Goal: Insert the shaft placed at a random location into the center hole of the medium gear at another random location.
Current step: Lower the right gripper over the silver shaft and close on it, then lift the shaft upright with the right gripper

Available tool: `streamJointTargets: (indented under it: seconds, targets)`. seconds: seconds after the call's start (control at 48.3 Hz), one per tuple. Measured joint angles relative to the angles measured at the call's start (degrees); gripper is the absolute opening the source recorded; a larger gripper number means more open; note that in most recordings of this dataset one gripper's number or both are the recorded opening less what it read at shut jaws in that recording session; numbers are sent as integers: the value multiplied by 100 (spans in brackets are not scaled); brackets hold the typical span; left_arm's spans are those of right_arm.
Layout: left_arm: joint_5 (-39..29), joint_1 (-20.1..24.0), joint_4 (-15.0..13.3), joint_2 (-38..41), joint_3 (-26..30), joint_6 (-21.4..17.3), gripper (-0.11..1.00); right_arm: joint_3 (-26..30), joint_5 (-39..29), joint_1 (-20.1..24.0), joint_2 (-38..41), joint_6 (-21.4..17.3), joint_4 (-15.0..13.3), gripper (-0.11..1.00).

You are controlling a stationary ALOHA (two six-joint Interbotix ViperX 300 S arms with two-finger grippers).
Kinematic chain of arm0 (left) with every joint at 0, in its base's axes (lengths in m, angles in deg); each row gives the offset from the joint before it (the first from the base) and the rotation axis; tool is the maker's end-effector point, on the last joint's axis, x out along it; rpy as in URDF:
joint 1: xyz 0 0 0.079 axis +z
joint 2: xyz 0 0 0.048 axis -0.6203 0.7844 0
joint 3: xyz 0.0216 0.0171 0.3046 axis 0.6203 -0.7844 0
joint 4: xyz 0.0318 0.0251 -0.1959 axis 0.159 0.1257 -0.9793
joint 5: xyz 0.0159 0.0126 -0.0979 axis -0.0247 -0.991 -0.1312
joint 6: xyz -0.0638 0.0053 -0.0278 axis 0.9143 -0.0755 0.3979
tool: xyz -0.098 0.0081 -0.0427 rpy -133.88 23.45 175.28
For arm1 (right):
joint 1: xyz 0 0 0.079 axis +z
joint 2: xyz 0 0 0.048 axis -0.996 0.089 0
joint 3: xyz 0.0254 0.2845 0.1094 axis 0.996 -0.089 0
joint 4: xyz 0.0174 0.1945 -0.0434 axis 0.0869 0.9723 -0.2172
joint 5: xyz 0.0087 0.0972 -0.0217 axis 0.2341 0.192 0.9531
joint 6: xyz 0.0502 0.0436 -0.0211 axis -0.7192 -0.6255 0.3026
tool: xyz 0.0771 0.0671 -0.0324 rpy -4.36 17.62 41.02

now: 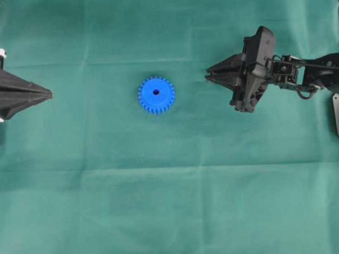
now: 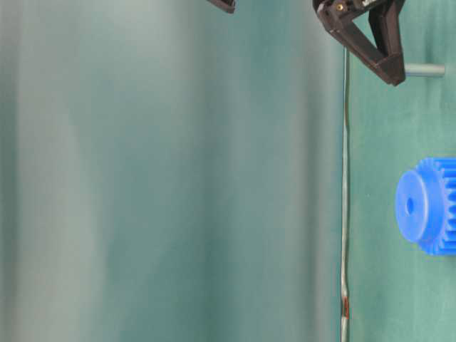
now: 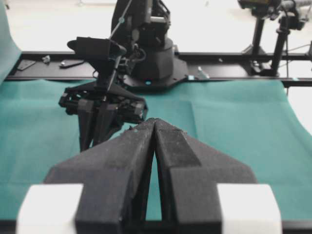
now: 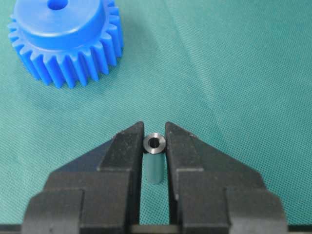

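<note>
Right wrist view: right fingers [image 4: 154, 139] pinch the upright shaft [image 4: 154, 146] between their tips; medium gear [image 4: 66, 36] lies beyond, apart. Left fingers [image 3: 154, 127] pressed together, empty.

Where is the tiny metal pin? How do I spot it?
Find the green cloth, then the right pincer near the blue gear. Standing between its black fingers is the shaft, small, shiny and silver, with a dark hollow top.
</note>
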Motion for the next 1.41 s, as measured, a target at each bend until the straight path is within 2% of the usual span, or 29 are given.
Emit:
streamJointTargets:
  seconds: [0.332,0.663,0.85,1.409]
  targets:
    - [-9,-9,-9,0,0,-9,0,70,-229,9,-185,0,0,13]
    - [-9,-9,-9,0,9,-9,0,299,-1397,18,-1063,9,-9,13]
    - [-18,-9,-9,0,9,0,0,396,-1819,18,-1459,9,-9,13]
    - [-18,9,-9,9,9,0,0,396,-1890,44,-1538,9,-9,13]
